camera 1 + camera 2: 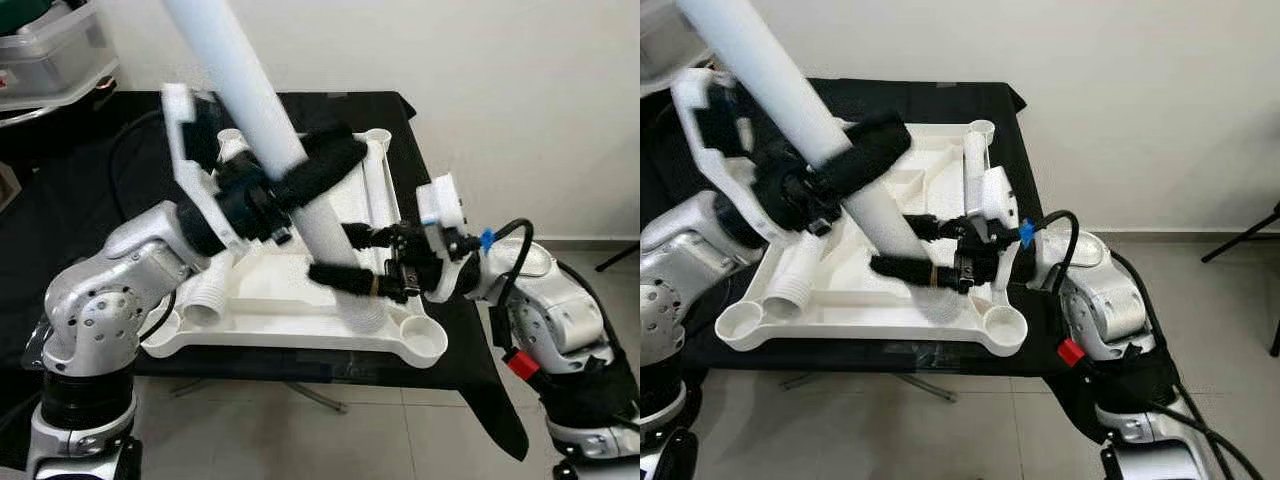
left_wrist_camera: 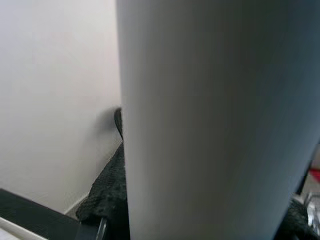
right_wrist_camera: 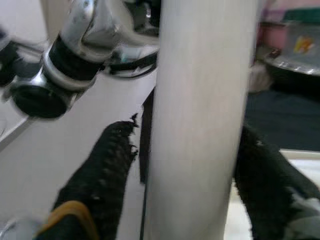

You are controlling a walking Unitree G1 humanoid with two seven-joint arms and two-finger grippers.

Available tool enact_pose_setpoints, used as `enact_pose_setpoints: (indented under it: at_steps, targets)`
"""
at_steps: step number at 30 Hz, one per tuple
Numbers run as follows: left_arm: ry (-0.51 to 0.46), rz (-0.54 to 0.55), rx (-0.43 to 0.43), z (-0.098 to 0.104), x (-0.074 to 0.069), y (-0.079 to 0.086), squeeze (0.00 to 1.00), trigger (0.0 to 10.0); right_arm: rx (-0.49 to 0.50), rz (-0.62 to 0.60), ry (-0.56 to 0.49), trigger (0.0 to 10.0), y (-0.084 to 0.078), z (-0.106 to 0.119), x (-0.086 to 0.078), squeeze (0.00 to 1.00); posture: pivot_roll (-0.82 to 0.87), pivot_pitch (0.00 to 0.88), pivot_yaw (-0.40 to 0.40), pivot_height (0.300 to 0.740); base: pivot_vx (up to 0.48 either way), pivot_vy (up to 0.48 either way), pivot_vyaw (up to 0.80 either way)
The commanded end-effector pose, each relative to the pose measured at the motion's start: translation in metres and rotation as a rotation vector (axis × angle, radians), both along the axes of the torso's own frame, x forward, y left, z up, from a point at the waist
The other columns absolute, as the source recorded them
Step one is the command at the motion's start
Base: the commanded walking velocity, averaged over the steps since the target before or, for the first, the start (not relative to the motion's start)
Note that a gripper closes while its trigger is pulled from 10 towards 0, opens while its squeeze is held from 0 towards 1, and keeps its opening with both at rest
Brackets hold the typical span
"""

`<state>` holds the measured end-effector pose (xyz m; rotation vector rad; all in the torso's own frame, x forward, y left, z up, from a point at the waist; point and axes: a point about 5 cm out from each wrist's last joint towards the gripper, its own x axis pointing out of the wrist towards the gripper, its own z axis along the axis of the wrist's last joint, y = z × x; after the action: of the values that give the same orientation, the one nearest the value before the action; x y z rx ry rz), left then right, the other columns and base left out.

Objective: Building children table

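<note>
A long white table leg slants up to the left over the upturned white tabletop. Its ribbed lower end rests on the tabletop near the front right corner socket. My left gripper is shut around the leg's middle, which looms as a pale tube in the left wrist view. My right gripper is open around the leg lower down, with one black finger on each side of the tube. A second leg lies in the tabletop at the front left.
The tabletop lies on a black-draped table that stops just in front of me. A grey plastic bin stands at the back left. A white wall rises behind, tiled floor lies below, and a black stand foot is at the right.
</note>
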<state>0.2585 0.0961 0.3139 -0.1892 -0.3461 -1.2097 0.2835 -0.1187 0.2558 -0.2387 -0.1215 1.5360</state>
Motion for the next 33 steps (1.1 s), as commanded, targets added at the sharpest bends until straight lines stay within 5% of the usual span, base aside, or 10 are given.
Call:
enact_pose_setpoints:
  at_steps: [1, 2, 3, 4, 5, 24, 25, 26, 27, 33]
  targets:
    - [-0.038, -0.007, 0.03, 0.003, -0.002, -0.002, 0.0, 0.0, -0.035, 0.029, 0.006, 10.0, 0.002, -0.002, 0.0, 1.0, -0.04, 0.079, -0.011, 0.74, 0.0, 0.0, 0.0]
    - [-0.062, -0.012, 0.082, 0.002, 0.0, -0.007, 0.0, 0.0, -0.102, 0.045, -0.007, 10.0, 0.001, -0.002, 0.002, 1.0, -0.04, 0.078, -0.011, 0.74, 0.0, 0.0, 0.0]
    - [-0.081, -0.022, 0.114, 0.003, 0.002, -0.011, 0.0, 0.0, -0.146, 0.045, -0.023, 10.0, 0.002, -0.001, 0.005, 0.74, -0.04, 0.074, -0.013, 0.74, 0.0, 0.0, 0.0]
    - [-0.081, -0.022, 0.114, 0.003, 0.002, -0.011, 0.0, 0.0, -0.146, 0.045, -0.023, 10.0, 0.002, -0.001, 0.005, 0.74, -0.04, 0.074, -0.013, 0.74, 0.0, 0.0, 0.0]
    - [-0.099, -0.036, 0.131, 0.006, 0.004, -0.015, 0.0, 0.0, -0.168, 0.031, -0.041, 10.0, 0.004, 0.002, 0.009, 0.0, -0.04, 0.073, -0.014, 0.74, 0.0, 0.0, 0.0]
    - [-0.156, -0.112, 0.131, 0.014, 0.004, -0.032, 0.0, 0.0, -0.147, -0.067, 0.026, 10.0, 0.036, -0.022, 0.018, 0.0, -0.03, 0.08, -0.008, 0.74, 0.0, 0.0, 0.0]
    - [-0.158, -0.114, 0.13, 0.015, 0.004, -0.032, 0.0, 0.0, -0.142, -0.064, 0.031, 5.2, 0.037, -0.022, 0.018, 0.0, -0.03, 0.08, -0.008, 0.74, 0.0, 0.0, 0.0]
    - [-0.158, -0.114, 0.13, 0.015, 0.004, -0.032, 0.0, 0.0, -0.142, -0.064, 0.031, 5.2, 0.037, -0.022, 0.018, 0.0, -0.03, 0.08, -0.008, 0.74, 0.0, 0.0, 0.0]
    - [-0.162, -0.119, 0.127, 0.015, 0.004, -0.033, 0.0, 0.0, -0.14, -0.06, 0.038, 0.0, 0.038, -0.023, 0.017, 0.0, -0.04, 0.073, -0.007, 0.74, 0.0, 0.0, 0.0]
    - [-0.164, -0.124, 0.126, 0.015, 0.004, -0.034, 0.0, 0.0, -0.15, -0.054, 0.038, 0.0, 0.038, -0.024, 0.015, 0.0, -0.04, 0.071, -0.009, 0.74, 0.0, 0.0, 0.0]
